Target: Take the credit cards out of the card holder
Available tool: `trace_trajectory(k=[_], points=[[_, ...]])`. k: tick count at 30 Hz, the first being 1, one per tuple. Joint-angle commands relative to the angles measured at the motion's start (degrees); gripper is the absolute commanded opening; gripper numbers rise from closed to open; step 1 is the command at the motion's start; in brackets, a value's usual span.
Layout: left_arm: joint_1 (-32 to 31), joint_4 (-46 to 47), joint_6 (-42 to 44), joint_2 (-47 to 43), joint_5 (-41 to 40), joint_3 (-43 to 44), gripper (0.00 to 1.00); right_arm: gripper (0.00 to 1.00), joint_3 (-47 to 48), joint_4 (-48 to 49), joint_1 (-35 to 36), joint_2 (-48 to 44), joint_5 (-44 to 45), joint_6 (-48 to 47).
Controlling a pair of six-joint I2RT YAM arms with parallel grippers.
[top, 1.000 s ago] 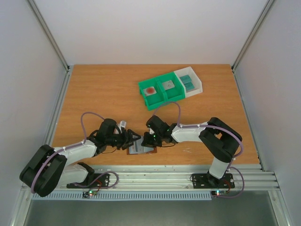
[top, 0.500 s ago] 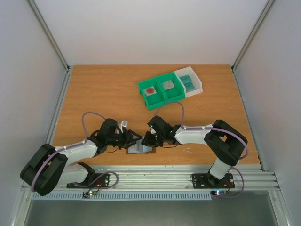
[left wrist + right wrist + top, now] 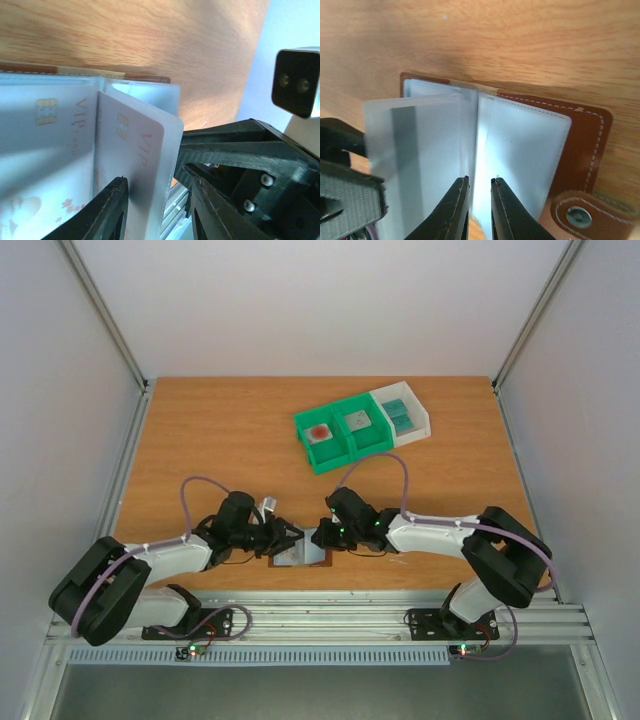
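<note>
The brown leather card holder (image 3: 304, 556) lies open near the table's front edge, between my two grippers. In the right wrist view its leather cover (image 3: 586, 145) and snap tab (image 3: 577, 218) frame clear sleeves. My right gripper (image 3: 480, 179) stands narrowly open astride the upright sleeve at the fold. In the left wrist view a whitish credit card (image 3: 135, 145) with red VIP lettering sticks out of a sleeve. My left gripper (image 3: 160, 182) is open around its end; one finger (image 3: 107, 212) touches its face, the other stands apart. A second such card (image 3: 50, 140) lies in the sleeve beside it.
A green bin (image 3: 345, 448) with a red-spotted tile (image 3: 319, 432) and a grey square (image 3: 356, 421) sits mid-table, joined to a white bin (image 3: 418, 425) holding teal cards (image 3: 399, 412). The table's front rail runs just below the card holder.
My left gripper's jaws have narrowed around the card. The right gripper's jaws have parted slightly, and the right arm's elbow has swung right and lower.
</note>
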Motion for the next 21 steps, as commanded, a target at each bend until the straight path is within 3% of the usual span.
trace_trajectory(k=[1,21], points=[[-1.0,3.3,1.0,1.0,0.2,2.4,0.36,0.14,-1.3,-5.4,0.3,-5.0,6.9,-1.5],[-4.3,5.3,1.0,4.0,-0.9,3.9,0.36,0.14,-1.4,-9.9,0.4,-11.4,10.9,-1.8]])
